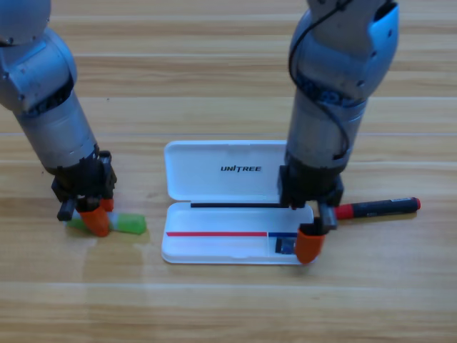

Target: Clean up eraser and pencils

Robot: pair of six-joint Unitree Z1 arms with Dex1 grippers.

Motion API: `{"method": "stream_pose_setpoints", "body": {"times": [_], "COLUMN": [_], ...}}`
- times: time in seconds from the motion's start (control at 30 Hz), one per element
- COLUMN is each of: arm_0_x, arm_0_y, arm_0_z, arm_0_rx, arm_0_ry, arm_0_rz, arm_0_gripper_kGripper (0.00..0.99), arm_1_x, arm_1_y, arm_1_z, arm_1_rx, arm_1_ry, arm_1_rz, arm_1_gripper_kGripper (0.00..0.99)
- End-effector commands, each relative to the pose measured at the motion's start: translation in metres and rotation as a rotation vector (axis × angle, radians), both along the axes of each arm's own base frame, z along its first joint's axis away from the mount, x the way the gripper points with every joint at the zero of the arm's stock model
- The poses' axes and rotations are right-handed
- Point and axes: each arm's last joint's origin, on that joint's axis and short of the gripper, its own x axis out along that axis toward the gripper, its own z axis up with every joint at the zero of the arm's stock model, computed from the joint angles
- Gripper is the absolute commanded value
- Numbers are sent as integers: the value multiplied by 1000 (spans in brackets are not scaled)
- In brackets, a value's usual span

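The left pincer [96, 216] grasps the green pencil [128, 224] on the tabletop [228, 300]. The right pincer [308, 243], released, hovers over the eraser [285, 246] in the case [221, 171]; the black pencil [378, 208] lies beside.

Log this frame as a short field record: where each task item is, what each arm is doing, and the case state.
case: white UNITREE case, open, mid-table
eraser: dark eraser, inside case's lower tray, right end
black pencil: black pencil with red ends, on table right of case
green pencil: pale green pencil, on table left of case
left tool: left tool down on green pencil
right tool: right tool at tray's right end, beside eraser
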Motion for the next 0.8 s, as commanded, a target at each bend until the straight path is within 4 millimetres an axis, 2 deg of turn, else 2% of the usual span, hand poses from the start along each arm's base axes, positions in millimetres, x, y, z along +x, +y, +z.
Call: {"method": "stream_pose_setpoints", "body": {"times": [0.03, 0.07, 0.17, 0.27, 0.37, 0.5, 0.57, 0.67, 0.8], "arm_0_x": [-11, -12, -14, -16, -18, -21, -22, -18, -11], "arm_0_y": [7, 7, 7, 8, 9, 10, 10, 4, -19], "arm_0_z": [-31, -30, -25, -20, -18, -20, -14, 11, 56], "arm_0_rx": [66, 68, 62, 56, 57, 71, 72, 76, 62], "arm_0_ry": [110, 109, 99, 89, 85, 89, 76, 49, 15], "arm_0_rz": [14, 12, 22, 31, 31, 23, 20, 15, 5], "arm_0_gripper_kGripper": [287, 236, 0, 0, 0, 0, 0, 0, 0], "arm_1_x": [-34, -35, -31, -20, -1, 27, 39, 53, 62], "arm_1_y": [-32, -41, -69, -92, -108, -116, -117, -118, -114], "arm_1_z": [57, 63, 71, 61, 39, 10, -3, -21, -43], "arm_1_rx": [32, 38, 21, -32, -72, -81, -80, -84, -96], "arm_1_ry": [-30, -36, -60, -52, -45, -40, -41, -34, -7], "arm_1_rz": [23, 25, 24, 34, 37, 34, 34, 38, 53], "arm_1_gripper_kGripper": [888, 888, 888, 888, 888, 887, 887, 887, 885]}}
